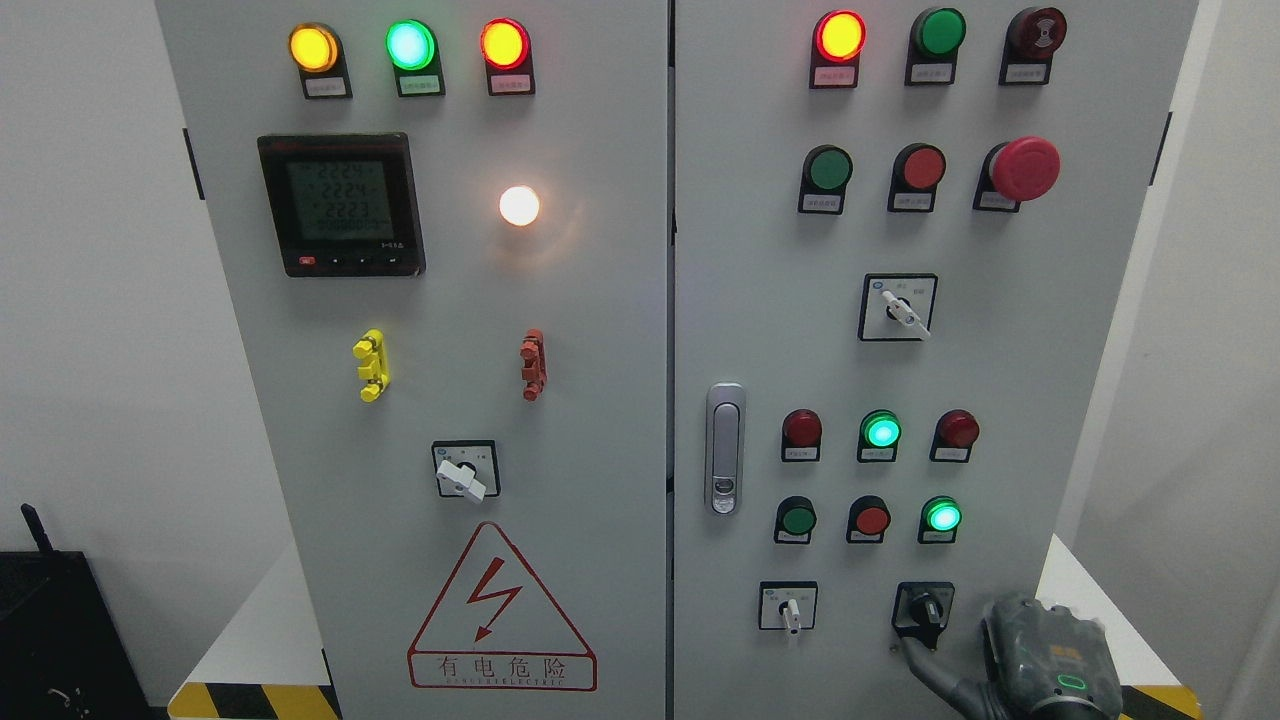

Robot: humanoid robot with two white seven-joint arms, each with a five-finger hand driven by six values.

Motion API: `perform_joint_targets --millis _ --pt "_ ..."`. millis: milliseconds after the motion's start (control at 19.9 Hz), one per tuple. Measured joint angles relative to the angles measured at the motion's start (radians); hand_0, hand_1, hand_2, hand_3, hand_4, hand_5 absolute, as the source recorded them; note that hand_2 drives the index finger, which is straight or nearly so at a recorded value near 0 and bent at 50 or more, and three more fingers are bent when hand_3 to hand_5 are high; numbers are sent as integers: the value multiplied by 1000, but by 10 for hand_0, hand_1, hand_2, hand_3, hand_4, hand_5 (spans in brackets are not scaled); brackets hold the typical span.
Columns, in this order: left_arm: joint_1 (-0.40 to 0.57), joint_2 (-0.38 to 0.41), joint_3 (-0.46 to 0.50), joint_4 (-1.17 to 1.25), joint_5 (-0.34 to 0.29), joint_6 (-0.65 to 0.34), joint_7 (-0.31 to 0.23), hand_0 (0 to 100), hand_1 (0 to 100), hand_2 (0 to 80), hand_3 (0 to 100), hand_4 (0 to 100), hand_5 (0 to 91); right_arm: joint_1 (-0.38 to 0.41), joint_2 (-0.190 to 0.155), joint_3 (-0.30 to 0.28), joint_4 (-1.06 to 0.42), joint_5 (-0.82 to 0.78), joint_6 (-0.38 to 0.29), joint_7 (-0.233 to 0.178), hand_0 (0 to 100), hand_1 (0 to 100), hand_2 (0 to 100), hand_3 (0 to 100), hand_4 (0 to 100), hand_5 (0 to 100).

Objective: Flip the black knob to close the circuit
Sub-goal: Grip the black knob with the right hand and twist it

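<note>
Your right robot hand (pixel 930 655) is reaching up from the lower right corner, one dark finger (pixel 925 668) touching the underside of the black knob (pixel 924 610); whether its fingers are spread or curled, you cannot tell. The knob is sitting low on the cabinet's right door (pixel 1010 350), with bare panel lying between it and the white switch (pixel 790 608).

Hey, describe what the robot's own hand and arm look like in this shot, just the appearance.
Only the right hand shows, at the lower right corner. Its wrist housing is a bulky, rounded grey casing with a glossy dark panel, faint orange print on it and a small glowing green ring-shaped light. A slim, dark grey finger extends from it toward the black knob. No cables are visible. The left arm is out of view.
</note>
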Motion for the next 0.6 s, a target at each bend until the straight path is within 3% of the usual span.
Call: perform_joint_targets --millis 603 --pt "0 0 0 0 0 0 0 0 0 0 50 24 0 5 0 -13 1 -1 1 -5 0 0 911 1000 838 848"
